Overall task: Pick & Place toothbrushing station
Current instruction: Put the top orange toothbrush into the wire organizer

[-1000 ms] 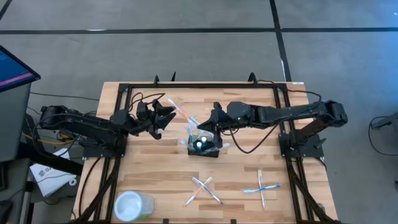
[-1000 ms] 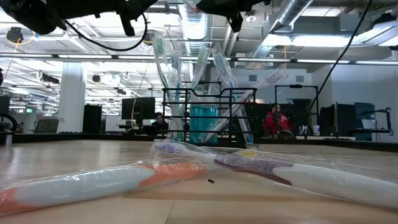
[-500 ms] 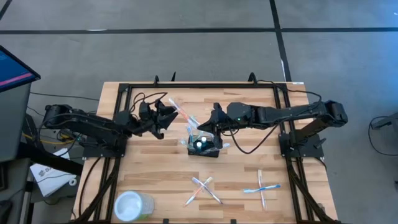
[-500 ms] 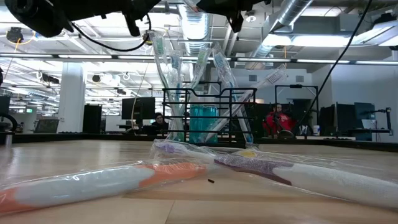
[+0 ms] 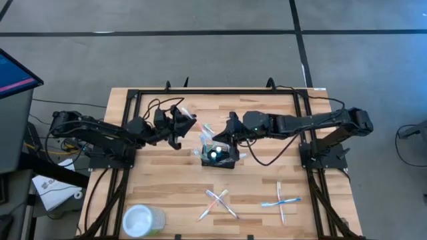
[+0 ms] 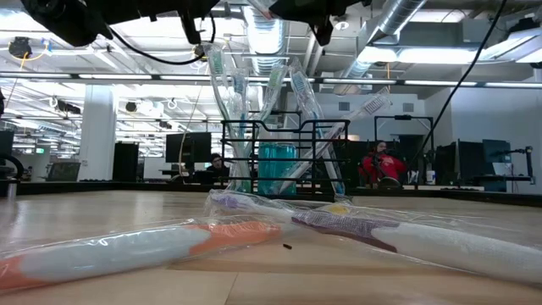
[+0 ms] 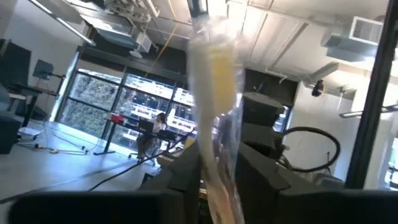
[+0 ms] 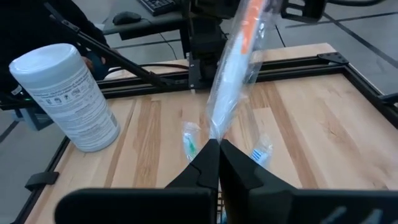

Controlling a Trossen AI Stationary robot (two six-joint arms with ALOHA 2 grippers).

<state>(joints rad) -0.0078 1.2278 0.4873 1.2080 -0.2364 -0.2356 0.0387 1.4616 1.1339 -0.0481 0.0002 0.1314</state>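
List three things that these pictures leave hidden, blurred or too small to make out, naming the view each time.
- Caddy contents, high view: too small, and the right gripper overlaps its edge.
- Wrapped toothbrush between the left gripper's fingers, left wrist view: blurred and cut off at the bottom.
- Wipes canister label, right wrist view: print too small to read.
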